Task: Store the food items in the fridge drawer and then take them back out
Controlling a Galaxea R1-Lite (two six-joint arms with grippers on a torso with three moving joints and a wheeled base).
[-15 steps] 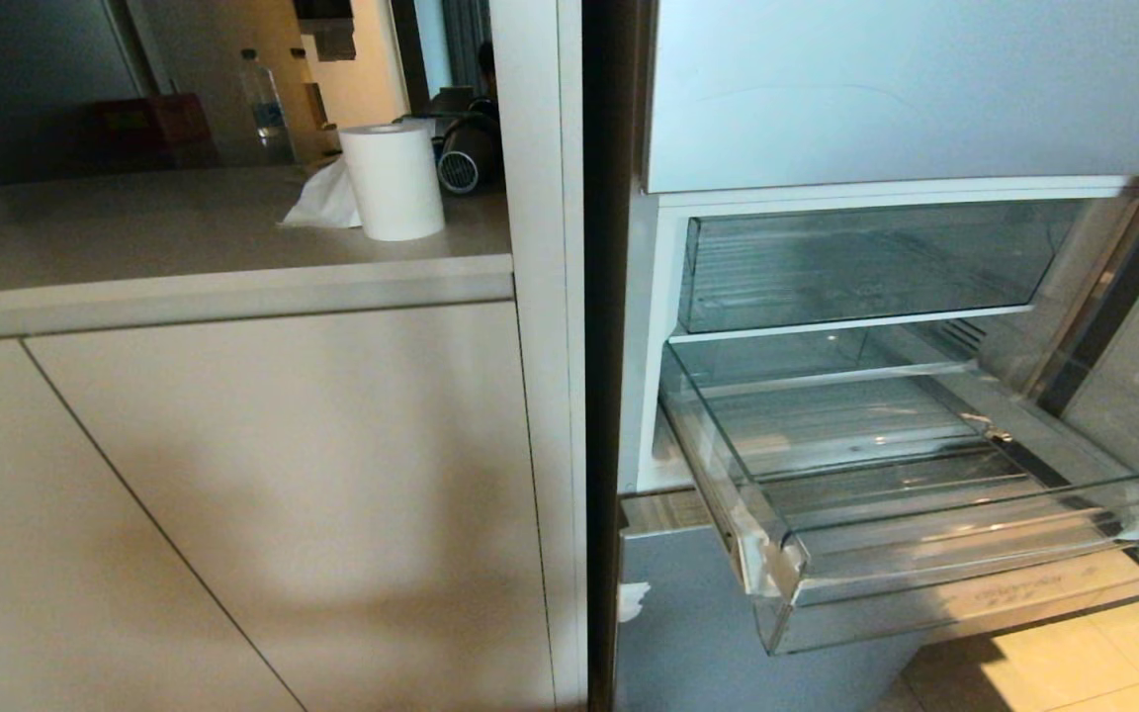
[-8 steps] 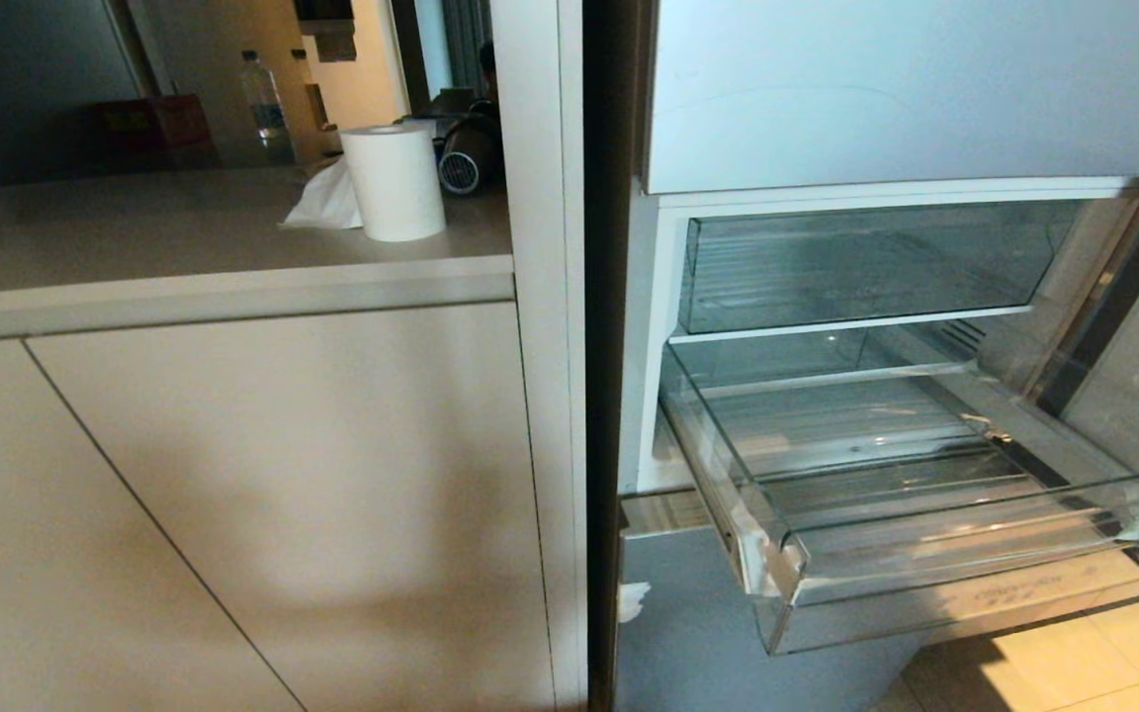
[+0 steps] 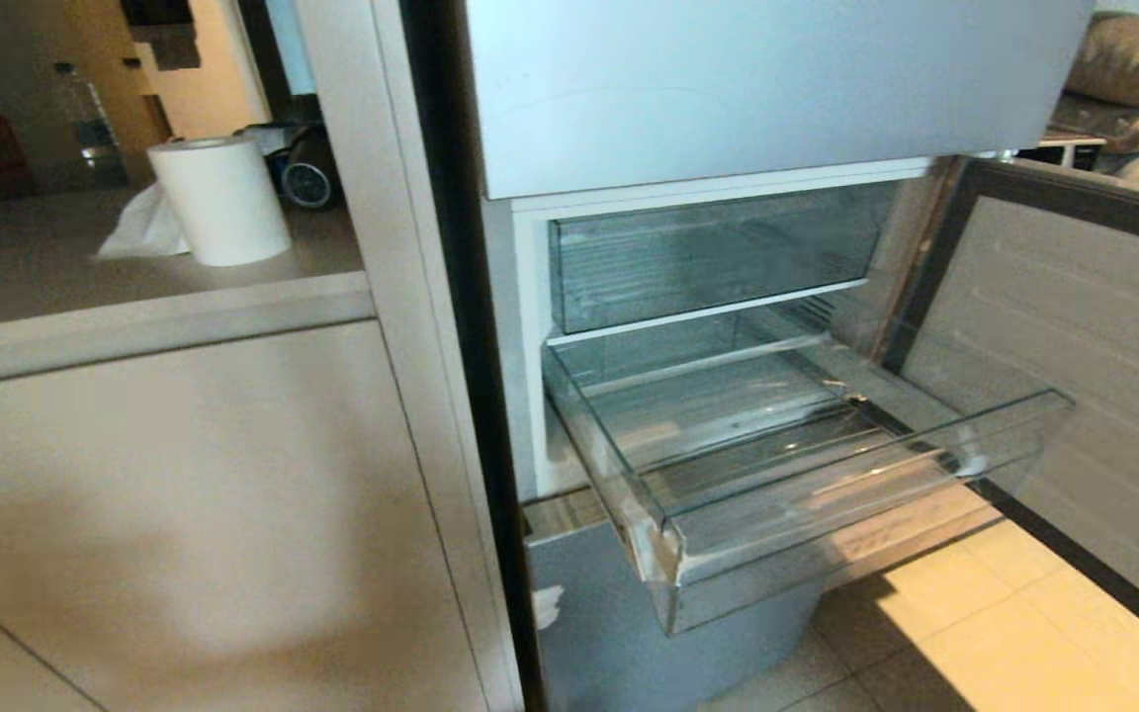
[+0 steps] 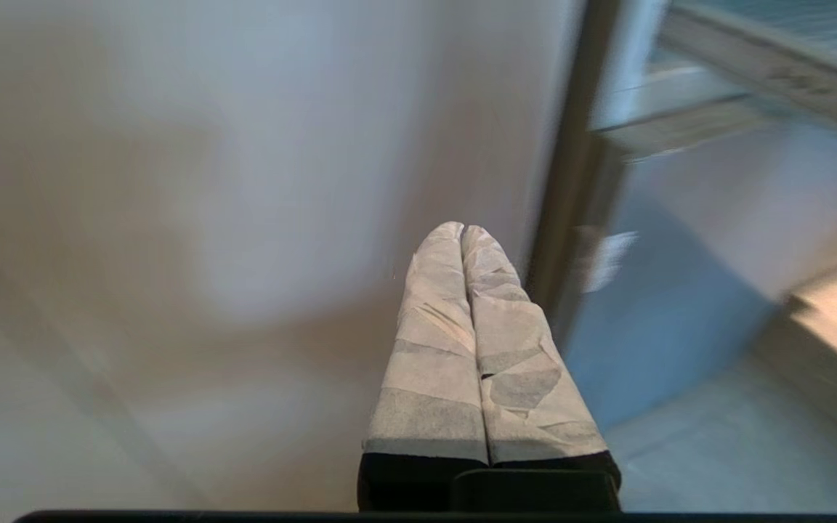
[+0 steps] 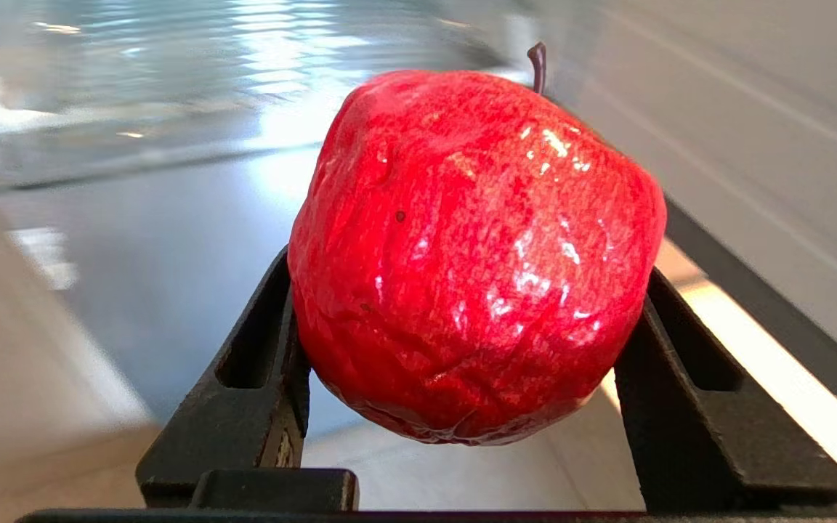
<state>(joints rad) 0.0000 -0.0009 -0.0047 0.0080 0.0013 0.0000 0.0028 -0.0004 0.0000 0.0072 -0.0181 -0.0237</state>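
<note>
The fridge drawer [image 3: 856, 473], clear plastic with a ribbed bottom, is pulled out of the open fridge and shows nothing inside. Neither arm appears in the head view. One of the food items [image 5: 476, 240], a glossy bright red apple-like fruit with a dark stem, sits between the black fingers [image 5: 273, 341] of my right gripper [image 5: 466, 290], which is shut on it, above the floor. My left gripper [image 4: 461, 231] is shut and empty, its taped fingers pressed together in front of a beige cabinet face beside the fridge's dark edge.
The open fridge door [image 3: 1074, 346] stands to the right of the drawer. Above the drawer is a closed clear bin [image 3: 718, 257]. A paper towel roll [image 3: 221, 198] stands on the counter [image 3: 134, 307] to the left. Tiled floor [image 3: 975, 623] lies below.
The whole head view has shifted left, so the camera has moved; more of the fridge door now shows. A red patch at the lower right corner one second ago has left the view.
</note>
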